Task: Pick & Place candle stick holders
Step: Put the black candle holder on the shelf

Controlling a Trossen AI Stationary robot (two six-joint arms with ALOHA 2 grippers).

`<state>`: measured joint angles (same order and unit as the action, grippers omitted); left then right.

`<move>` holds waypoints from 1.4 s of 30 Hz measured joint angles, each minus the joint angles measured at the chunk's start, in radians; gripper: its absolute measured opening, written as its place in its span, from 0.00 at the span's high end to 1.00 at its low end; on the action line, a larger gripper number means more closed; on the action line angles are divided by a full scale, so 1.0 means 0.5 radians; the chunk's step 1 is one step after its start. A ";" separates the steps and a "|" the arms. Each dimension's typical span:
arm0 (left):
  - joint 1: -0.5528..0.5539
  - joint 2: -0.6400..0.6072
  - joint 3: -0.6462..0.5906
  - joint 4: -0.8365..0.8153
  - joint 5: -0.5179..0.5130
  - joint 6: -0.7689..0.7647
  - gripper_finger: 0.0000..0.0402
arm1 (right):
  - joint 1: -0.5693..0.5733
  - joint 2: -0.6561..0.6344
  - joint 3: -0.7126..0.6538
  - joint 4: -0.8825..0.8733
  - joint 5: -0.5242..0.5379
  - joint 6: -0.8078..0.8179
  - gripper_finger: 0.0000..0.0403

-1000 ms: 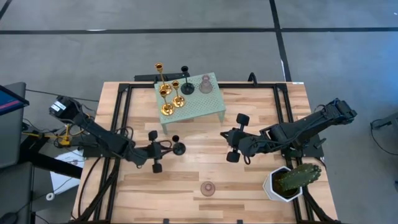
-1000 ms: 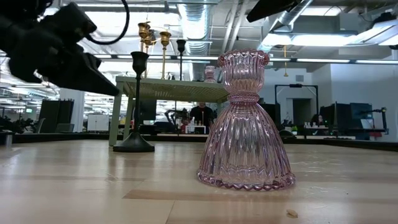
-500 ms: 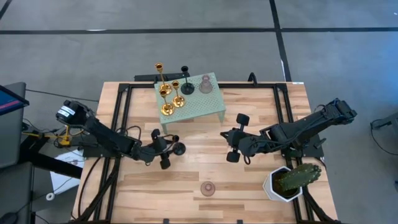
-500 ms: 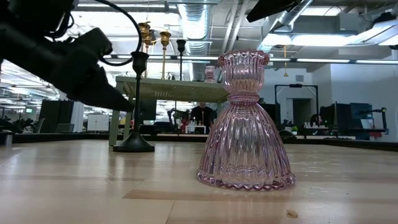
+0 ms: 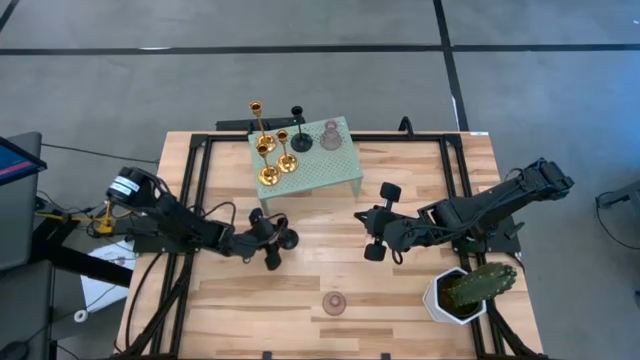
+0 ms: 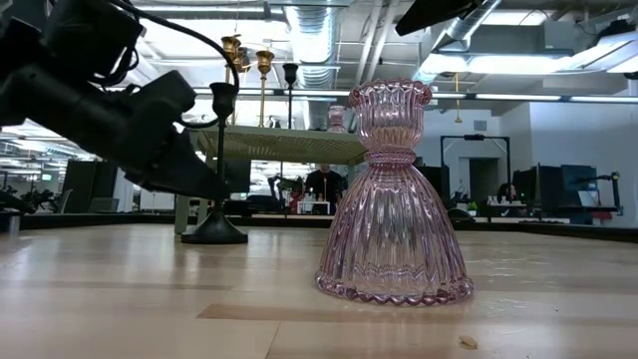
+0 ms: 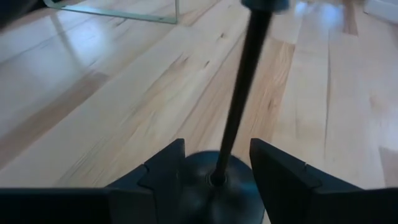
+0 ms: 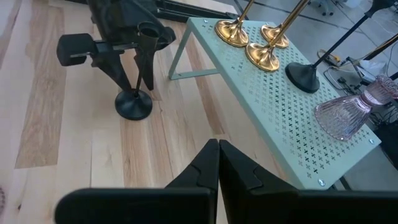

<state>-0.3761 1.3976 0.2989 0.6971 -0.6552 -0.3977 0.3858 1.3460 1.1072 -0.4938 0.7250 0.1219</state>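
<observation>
Straddling black candle holder [image 7: 219, 186] stem, left end effector [image 7: 214, 163] fingers apart | right end effector [image 8: 217, 163] together

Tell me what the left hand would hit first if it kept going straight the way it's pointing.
Most likely the black candle stick holder: the open left hand already has its fingers either side of the stem, just above the round base on the table.
</observation>
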 joint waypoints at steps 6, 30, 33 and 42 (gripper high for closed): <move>0.016 0.037 0.000 0.045 0.005 -0.001 0.62 | 0.000 0.000 0.000 0.000 0.000 0.000 1.00; -0.006 -0.213 0.165 -0.123 0.145 0.288 0.97 | 0.002 -0.001 -0.021 -0.013 0.003 0.005 1.00; -0.006 -0.355 0.282 -0.401 0.166 0.301 0.97 | 0.000 -0.001 -0.119 0.134 0.000 0.001 1.00; -0.005 -0.491 0.578 -0.751 0.202 0.490 0.97 | -0.110 0.001 -0.518 1.413 -0.603 -0.345 1.00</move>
<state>-0.3786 1.1522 0.5879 0.3218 -0.5544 -0.1527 0.3307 1.3464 0.8481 0.2124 0.4234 -0.0508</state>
